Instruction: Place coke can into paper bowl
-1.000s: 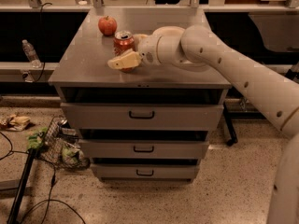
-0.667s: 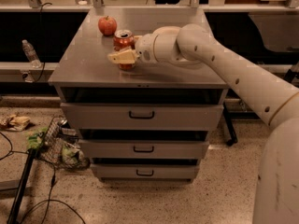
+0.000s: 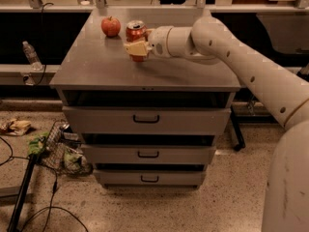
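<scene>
Above the drawer cabinet, at upper centre of the frame, the gripper is set across the coke can, which stands just right of the apple (the claw is clamped). Grasping is judged done; next a carry is called for, toward a paper bowl nowhere seen.

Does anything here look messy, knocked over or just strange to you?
On the cabinet top nothing is spilled: the coke can and the apple stand upright, with the gripper at the can. The odd spot is the floor at left, where a wire basket with rags seems tipped over, beside crumpled litter.
</scene>
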You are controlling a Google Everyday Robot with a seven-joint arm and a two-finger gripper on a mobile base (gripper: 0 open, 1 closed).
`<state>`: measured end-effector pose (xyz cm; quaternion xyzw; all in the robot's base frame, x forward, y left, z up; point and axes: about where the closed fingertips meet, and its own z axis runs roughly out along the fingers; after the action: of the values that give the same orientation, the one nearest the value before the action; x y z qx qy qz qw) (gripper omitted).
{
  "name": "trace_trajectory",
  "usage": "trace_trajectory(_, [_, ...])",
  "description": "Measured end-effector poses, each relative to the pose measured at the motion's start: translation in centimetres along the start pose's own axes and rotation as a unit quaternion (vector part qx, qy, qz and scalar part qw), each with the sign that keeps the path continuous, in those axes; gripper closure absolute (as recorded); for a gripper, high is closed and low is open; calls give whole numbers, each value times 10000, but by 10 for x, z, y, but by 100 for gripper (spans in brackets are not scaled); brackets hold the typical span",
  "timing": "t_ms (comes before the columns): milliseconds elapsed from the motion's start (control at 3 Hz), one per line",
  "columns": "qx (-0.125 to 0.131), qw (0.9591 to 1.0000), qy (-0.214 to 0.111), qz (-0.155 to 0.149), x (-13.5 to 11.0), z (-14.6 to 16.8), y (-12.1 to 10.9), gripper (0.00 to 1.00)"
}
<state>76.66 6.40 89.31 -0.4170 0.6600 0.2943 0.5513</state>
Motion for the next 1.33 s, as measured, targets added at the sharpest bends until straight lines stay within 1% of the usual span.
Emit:
trace_trajectory(333, [552, 9984, 78, -6, -18, -31, -34, 100])
trace_trajectory(667, [945, 9954, 128, 63, -28, -53, -64, 100])
trace_trajectory(1000, [1210, 9924, 146, 151, -30, -69, -87, 100])
trace_trajectory(1333, [1522, 9879, 255, 128, -18, -86, -119, 100])
